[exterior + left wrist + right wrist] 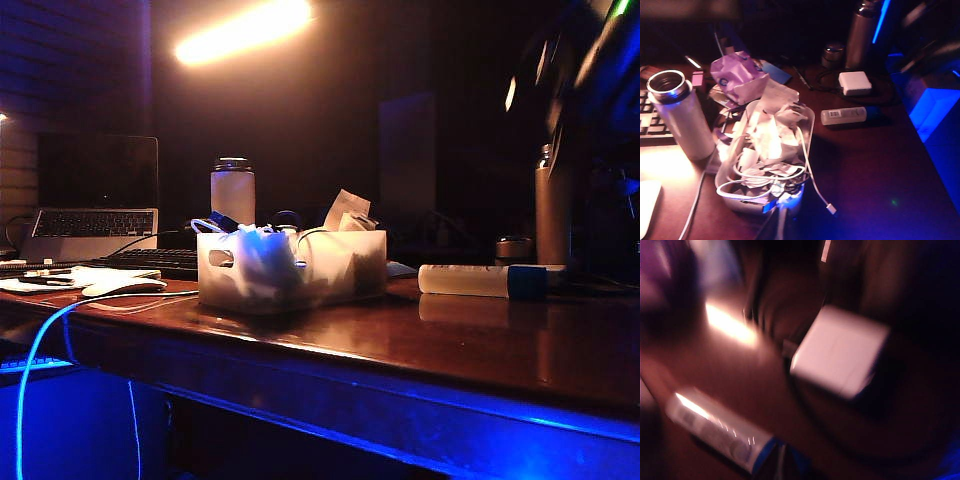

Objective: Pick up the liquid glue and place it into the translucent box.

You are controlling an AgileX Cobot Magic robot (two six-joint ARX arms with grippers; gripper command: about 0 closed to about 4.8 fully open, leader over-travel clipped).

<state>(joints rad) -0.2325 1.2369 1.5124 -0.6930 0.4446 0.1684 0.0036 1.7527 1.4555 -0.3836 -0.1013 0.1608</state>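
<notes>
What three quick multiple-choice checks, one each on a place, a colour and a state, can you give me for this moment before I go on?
1. Where does the liquid glue lie?
A. inside the translucent box
B. on the table, to the right of the translucent box in the exterior view
C. on the laptop

2. What colour is the glue's cap?
A. blue
B. red
C. yellow

3. How does the white insulated bottle stand?
A. tipped on its side
B. upright, mouth open
C. inside the box

Key: 1 B, the glue rests flat on the table, apart from the translucent box. 2 A, its end shows blue. 3 B, the white insulated bottle stands by the box, no lid on.
</notes>
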